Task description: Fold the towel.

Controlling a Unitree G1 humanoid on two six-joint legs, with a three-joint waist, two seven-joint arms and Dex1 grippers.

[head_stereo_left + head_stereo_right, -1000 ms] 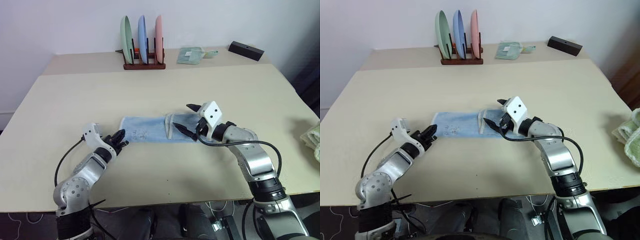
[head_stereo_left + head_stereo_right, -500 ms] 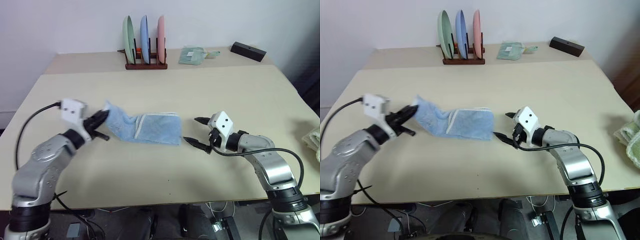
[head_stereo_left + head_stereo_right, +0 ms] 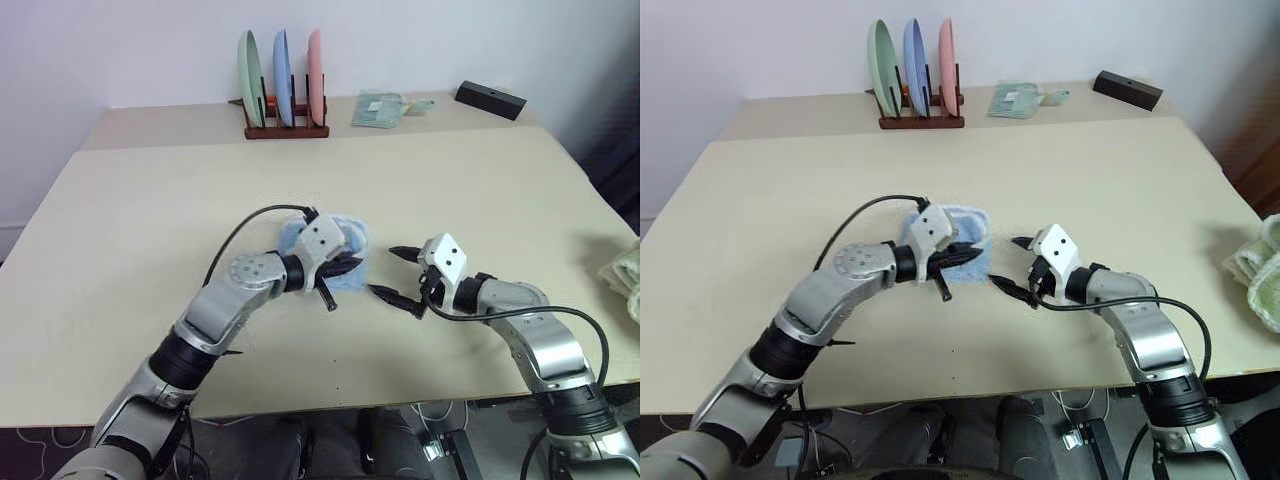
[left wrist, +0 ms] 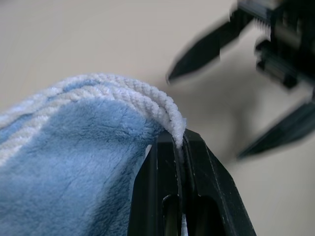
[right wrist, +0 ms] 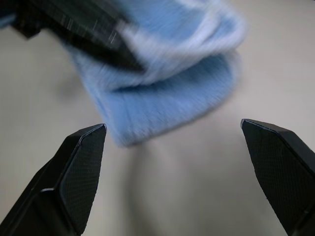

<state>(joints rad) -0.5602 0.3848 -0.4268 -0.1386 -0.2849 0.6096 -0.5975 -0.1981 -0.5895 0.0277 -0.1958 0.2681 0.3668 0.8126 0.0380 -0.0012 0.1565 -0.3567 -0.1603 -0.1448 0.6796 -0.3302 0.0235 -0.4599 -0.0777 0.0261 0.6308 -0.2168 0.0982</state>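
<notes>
The light blue towel (image 3: 352, 236) lies doubled over in the middle of the table, its pale cream hem (image 4: 147, 96) on top. My left gripper (image 3: 338, 272) is shut on that hem at the towel's right end, and the hem sits pinched between its black fingers (image 4: 157, 196). My right gripper (image 3: 382, 270) hovers open just to the right of the towel, holding nothing. In the right wrist view the folded towel (image 5: 162, 98) lies a short way ahead of the wide-apart fingertips (image 5: 83, 162).
A wooden rack with three upright plates (image 3: 285, 95) stands at the back of the table (image 3: 150, 200). A pale green dustpan and a black box (image 3: 490, 98) lie beside it. Pale cloths (image 3: 625, 270) sit at the right edge.
My left gripper swung right with the towel's left end, laying it over the other half. The right gripper let the towel's right end lie, drew back slightly to the right and stayed open.
</notes>
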